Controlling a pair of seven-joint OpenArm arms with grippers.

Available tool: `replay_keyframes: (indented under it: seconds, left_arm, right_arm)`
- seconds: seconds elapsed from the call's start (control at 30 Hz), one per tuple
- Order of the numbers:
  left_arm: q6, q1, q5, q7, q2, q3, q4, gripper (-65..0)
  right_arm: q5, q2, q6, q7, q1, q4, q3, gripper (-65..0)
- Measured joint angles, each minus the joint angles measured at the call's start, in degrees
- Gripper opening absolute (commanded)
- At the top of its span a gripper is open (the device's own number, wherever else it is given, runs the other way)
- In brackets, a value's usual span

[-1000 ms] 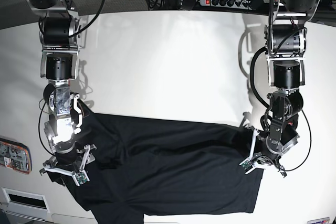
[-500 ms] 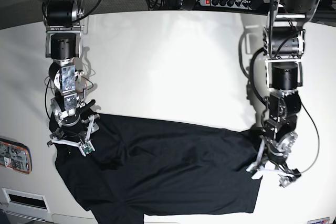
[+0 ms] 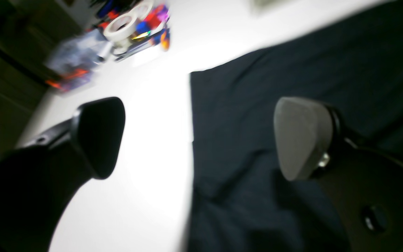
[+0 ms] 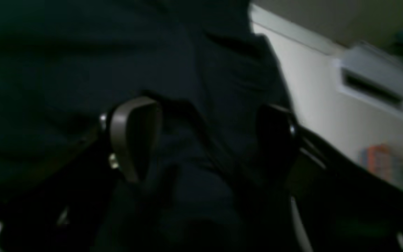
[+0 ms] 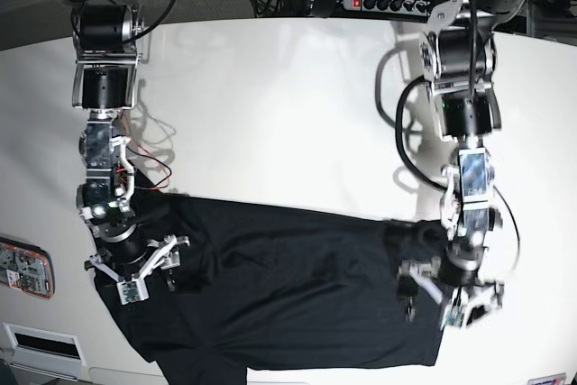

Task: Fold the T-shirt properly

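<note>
Across the lower half of a white desk, the black T-shirt is spread out flat, with creases near its edges; the base view alone shows most of its outline, and part of it is cut off by the bottom edge of that view. Both arms are seen there from above, one at each end of the cloth.

The left hand is shown released over the shirt's edge on the view's right. In the left wrist view the same left hand is seen with fingers spread wide, one fingertip over bare desk and the other over dark cloth, nothing between them. A blurred heap of coloured clutter with a roll of tape lies at the far desk corner, seen only here.

The right hand sits over the shirt's other end. In the dim, blurred right wrist view the right hand is parted, with cloth below; whether the cloth is touched cannot be made out.
</note>
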Motion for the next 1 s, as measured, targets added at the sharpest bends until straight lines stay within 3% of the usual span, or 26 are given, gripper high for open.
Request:
replay_keyframes:
  seconds: [0.1, 0.2, 0.37, 0.6, 0.67, 0.73, 0.87, 1.0]
  left_arm:
    - [0.15, 2.73, -11.47, 10.29, -0.02, 0.02, 0.26, 0.0]
    - [0.09, 2.43, -14.25, 14.14, -3.13, 4.87, 0.24, 0.0]
    - [0.31, 2.78, -13.81, 13.97, -9.33, 14.10, 0.70, 0.0]
    - [-0.26, 3.80, -14.67, 13.64, -8.46, 15.06, 0.50, 0.0]
    - [-0.04, 4.31, -14.38, 11.52, -8.41, 14.99, 0.50, 0.0]
    - [0.31, 5.95, -14.23, 5.99, -7.80, 14.73, 0.57, 0.0]
    - [-9.22, 8.83, -14.08, 3.98, -7.28, 14.95, 0.57, 0.0]
    - [-11.04, 9.03, -14.05, 4.57, -7.02, 14.80, 0.52, 0.0]
  right_arm:
    - [10.78, 0.09, -0.11, -1.22, -0.42, -0.94, 0.00, -20.6]
    - [14.40, -0.04, -0.24, -1.14, -0.42, -1.46, 0.00, -20.6]
    - [14.19, 0.09, -0.28, -0.74, -0.28, -1.55, 0.00, -20.5]
    - [14.14, 0.15, -0.44, -0.74, -0.57, -5.27, 0.00, -20.5]
    - [14.16, 0.09, -0.42, -0.72, -0.55, -5.25, -0.13, -20.5]
    - [14.19, -0.04, -0.22, -0.66, -0.35, -4.81, -0.20, -20.5]
    - [14.23, 0.11, -0.33, -0.57, -0.26, -4.63, -0.20, -20.5]
    - [14.21, 0.09, -0.24, -0.50, -0.28, -4.63, -0.15, -20.6]
